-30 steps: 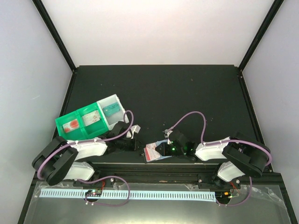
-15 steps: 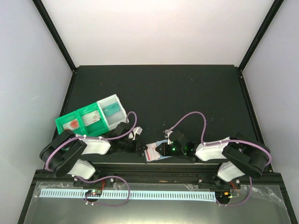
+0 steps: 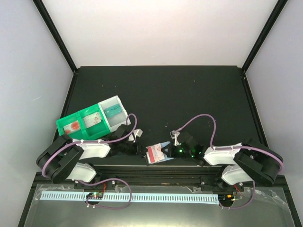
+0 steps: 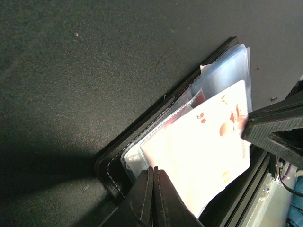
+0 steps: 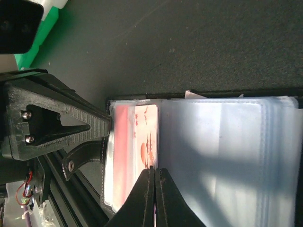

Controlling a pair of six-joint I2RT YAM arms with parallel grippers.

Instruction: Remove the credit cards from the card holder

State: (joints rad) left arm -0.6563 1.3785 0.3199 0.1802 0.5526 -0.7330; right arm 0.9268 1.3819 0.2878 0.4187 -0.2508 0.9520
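Describer: Arms, two of them, are reaching inward from the near edge of a dark table [image 3: 189, 94], meeting over a small open card holder [image 3: 158, 155].

Reader: Where is the card holder lying?

Describer: It is lying flat at the table's near edge, midway between the two arm bases. Its dark stitched border is showing and its clear sleeves [image 5: 213, 156] are fanning out.

Reader: What is the left gripper doing?

Describer: The left gripper [image 4: 153, 171] is reaching in from the left side. Its jaws are pressing together on the corner of the sleeves, just inside the dark border.

Reader: And the right one?

Describer: The right gripper [image 5: 154, 169] is reaching in from the opposite side. Its jaws are squeezing together on the edge of a red and white card [image 4: 203, 151], which is lying among the sleeves (whether it is sitting partly out of its pocket, I cannot tell).

Reader: Anything else on the table?

Describer: A green-and-clear tray [image 3: 62, 124] is sitting apart from the holder, to the left and farther back, beside the left arm. It is holding small items too blurred to name.
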